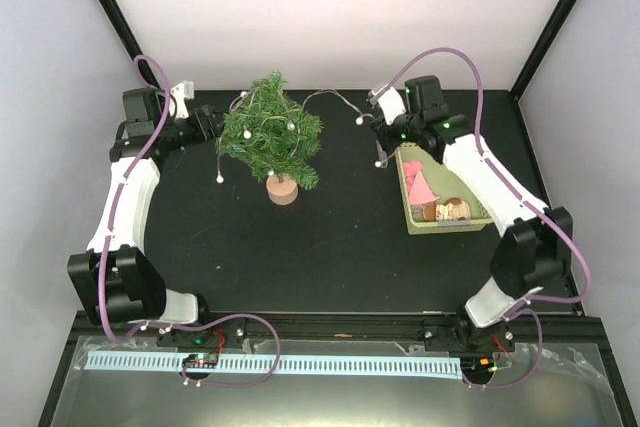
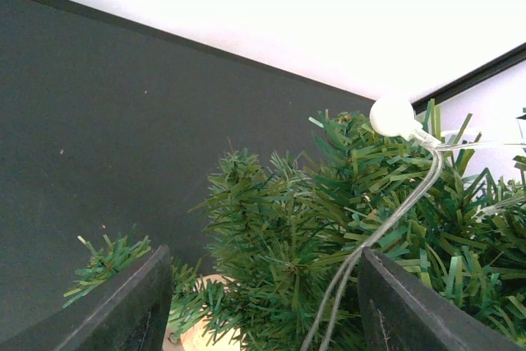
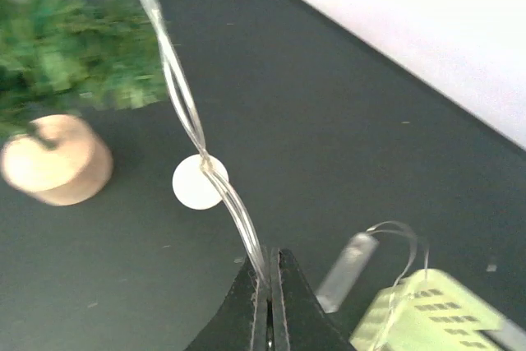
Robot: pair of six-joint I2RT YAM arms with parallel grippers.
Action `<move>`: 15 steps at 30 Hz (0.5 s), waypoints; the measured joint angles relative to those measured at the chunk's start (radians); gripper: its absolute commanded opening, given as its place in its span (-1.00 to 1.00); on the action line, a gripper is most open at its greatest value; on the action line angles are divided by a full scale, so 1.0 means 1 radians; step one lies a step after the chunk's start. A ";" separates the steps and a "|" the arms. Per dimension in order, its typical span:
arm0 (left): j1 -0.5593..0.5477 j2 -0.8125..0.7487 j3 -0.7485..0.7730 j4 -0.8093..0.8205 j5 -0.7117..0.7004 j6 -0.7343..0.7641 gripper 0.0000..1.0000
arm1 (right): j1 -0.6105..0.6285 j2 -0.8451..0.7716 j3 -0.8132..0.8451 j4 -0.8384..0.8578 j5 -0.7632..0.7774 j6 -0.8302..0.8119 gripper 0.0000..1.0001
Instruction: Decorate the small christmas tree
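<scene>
One small christmas tree stands upright on its round light-wood base in the upper centre-left of the top view, on the black tabletop. One light string is draped over its branches and runs on toward the upper right of that view. About six white bulbs can be made out along it there, though those among the needles are hard to count.

Two arms are in view. The left hand sits just beside the tree at its left edge in the top view. Its two fingers are spread well apart, with green branches between them and nothing gripped. In the left wrist view, the clear wire passes close to the finger in the lower right of the frame without being pinched, and one bulb rests on the needles above.

The right hand is closed tight on the light string, whose twisted wire rises from between its fingertips. One bulb hangs on that wire just above the fingertips.

One pale green basket lies at the centre right of the top view, holding pink and brownish items.
</scene>
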 measured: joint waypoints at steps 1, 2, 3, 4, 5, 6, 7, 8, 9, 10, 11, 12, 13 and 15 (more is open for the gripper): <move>0.000 0.000 0.000 -0.001 0.000 -0.001 0.31 | 0.013 -0.022 -0.022 -0.005 -0.011 0.006 -0.98; 0.001 0.000 0.000 -0.002 0.000 -0.002 0.33 | 0.024 -0.045 -0.044 -0.008 -0.021 0.013 -0.98; 0.001 0.000 0.000 -0.003 0.000 -0.002 0.33 | 0.034 -0.070 -0.071 -0.008 -0.034 0.021 -0.98; 0.001 0.000 0.000 -0.005 0.000 -0.005 0.34 | 0.045 -0.097 -0.097 -0.011 -0.045 0.032 -0.98; 0.002 -0.001 0.000 -0.005 0.000 -0.008 0.34 | 0.056 -0.119 -0.116 -0.015 -0.055 0.040 -0.98; 0.002 -0.001 0.000 -0.005 0.000 -0.010 0.34 | 0.067 -0.135 -0.130 -0.018 -0.064 0.048 -0.98; 0.002 -0.001 0.000 -0.005 0.000 -0.014 0.34 | 0.078 -0.148 -0.141 -0.020 -0.072 0.054 -0.98; 0.002 -0.001 0.000 -0.005 0.000 -0.017 0.35 | 0.089 -0.157 -0.149 -0.021 -0.082 0.061 -0.98; 0.002 -0.003 0.000 -0.006 0.000 -0.021 0.36 | 0.105 -0.167 -0.161 -0.022 -0.093 0.069 -0.98; 0.002 -0.005 0.000 -0.007 -0.001 -0.025 0.38 | 0.121 -0.176 -0.172 -0.023 -0.103 0.075 -0.98; 0.002 -0.010 0.000 -0.009 -0.002 -0.032 0.39 | 0.136 -0.184 -0.183 -0.022 -0.109 0.084 -0.98; 0.002 -0.014 0.000 -0.008 -0.003 -0.036 0.41 | 0.157 -0.195 -0.200 -0.021 -0.116 0.092 -0.98; 0.002 -0.019 0.000 -0.008 -0.003 -0.041 0.42 | 0.177 -0.204 -0.218 -0.017 -0.125 0.102 -0.98; 0.002 -0.030 0.000 -0.007 -0.006 -0.056 0.43 | 0.209 -0.219 -0.253 -0.003 -0.146 0.125 -0.98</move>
